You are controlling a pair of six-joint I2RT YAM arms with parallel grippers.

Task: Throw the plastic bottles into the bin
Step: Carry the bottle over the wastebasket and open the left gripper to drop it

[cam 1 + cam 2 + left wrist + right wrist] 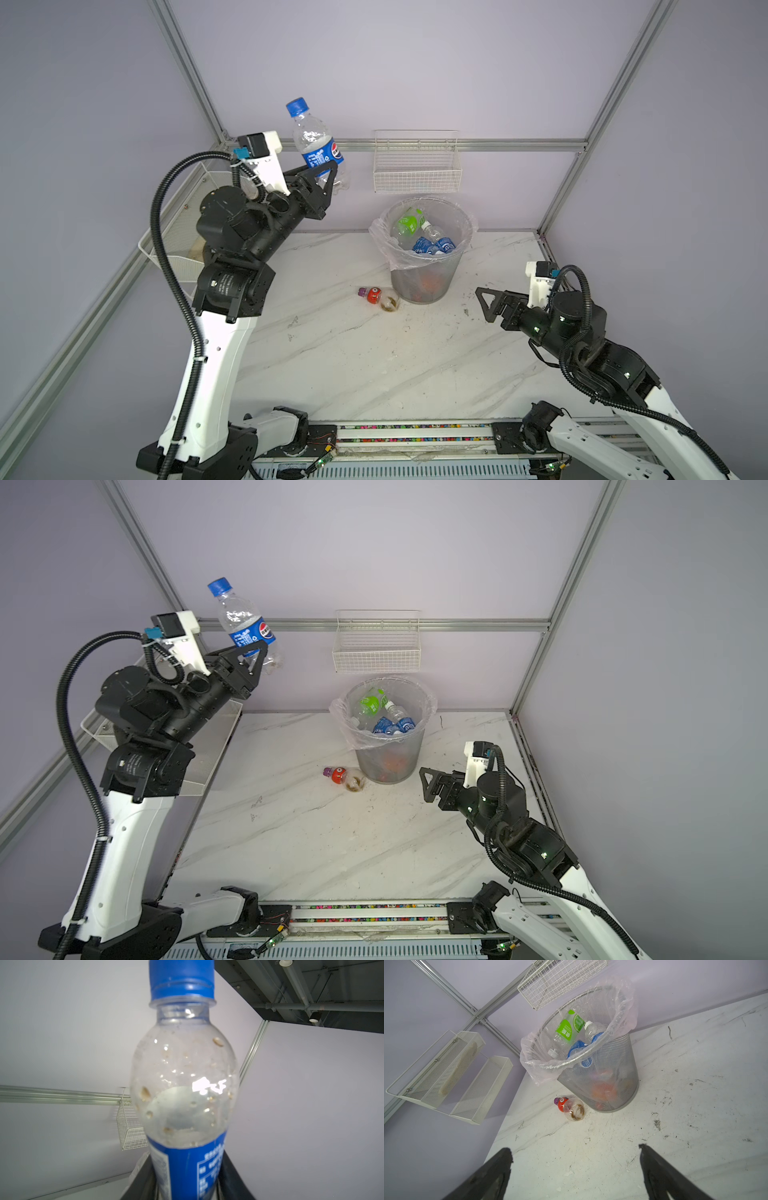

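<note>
Jaws of the left gripper [323, 171] are clamped on the lower, labelled part of a clear plastic bottle with a blue cap and blue label [314, 139], which we see held high in the upper left of both top views, cap uppermost and tilted a little to the left, well above the white marble-patterned table [353, 365]. In the left wrist view this bottle [182, 1084] fills the middle of the frame, its inside spotted with brownish drops. The round grey metal-mesh bin with a clear plastic bag liner [424, 282] stands near the centre, below and to the right of the held bottle, under a white wire wall basket [417, 166]; we see a green-labelled bottle [409, 222] and blue-labelled bottles [432, 245] inside it. A small clear bottle with a red label and purple cap [570, 1106] lies on its side just beside the bin's base, though we cannot tell whether it touches. The right gripper [574, 1148] hovers low at the right with its jaws spread wide and empty.
</note>
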